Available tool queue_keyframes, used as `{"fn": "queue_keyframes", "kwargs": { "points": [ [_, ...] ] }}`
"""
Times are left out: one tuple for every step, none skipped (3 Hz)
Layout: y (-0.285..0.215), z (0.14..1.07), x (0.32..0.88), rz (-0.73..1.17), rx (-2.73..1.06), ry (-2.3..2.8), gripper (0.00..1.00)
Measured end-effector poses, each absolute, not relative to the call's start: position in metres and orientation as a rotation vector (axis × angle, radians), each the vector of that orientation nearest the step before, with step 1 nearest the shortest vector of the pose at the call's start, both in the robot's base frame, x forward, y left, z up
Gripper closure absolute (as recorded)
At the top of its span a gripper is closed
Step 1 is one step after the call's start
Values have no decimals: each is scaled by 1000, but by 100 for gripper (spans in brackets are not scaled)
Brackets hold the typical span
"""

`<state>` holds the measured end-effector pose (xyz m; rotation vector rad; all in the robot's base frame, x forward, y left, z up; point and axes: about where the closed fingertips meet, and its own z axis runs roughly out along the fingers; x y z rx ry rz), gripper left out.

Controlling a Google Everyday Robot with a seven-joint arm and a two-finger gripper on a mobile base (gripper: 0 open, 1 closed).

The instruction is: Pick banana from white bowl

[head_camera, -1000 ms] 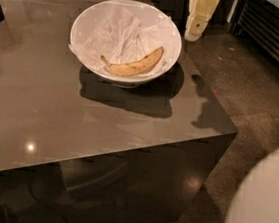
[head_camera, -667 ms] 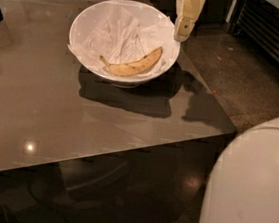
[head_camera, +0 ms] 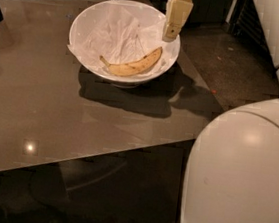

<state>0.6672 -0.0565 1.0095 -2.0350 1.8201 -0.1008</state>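
Camera view: gripper (head_camera: 170, 35) over white bowl's (head_camera: 154, 74) right rim, grip state unreadable; best lower leftward, straddle banana (head_camera: 132, 67) across its middle.

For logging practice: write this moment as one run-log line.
hand: above right rim of white bowl | banana: lying in bowl, untouched | stage: pre-grasp

Table (head_camera: 55, 104): smooth, glossy brown top (mirror-like reflections). Bowl (head_camera: 90, 15): smooth white, lined with crumpled matt paper (head_camera: 115, 35). Banana (head_camera: 133, 66): matt speckled skin. Gripper (head_camera: 170, 34) over bowl's right rim: smooth cream plastic.
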Motion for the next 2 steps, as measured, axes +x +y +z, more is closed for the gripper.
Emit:
{"fn": "queue_keyframes", "kwargs": {
  "points": [
    [-51,1002,671,-95,-2049,1823,21],
    [-44,995,673,-93,-2079,1810,23]
  ]
}}
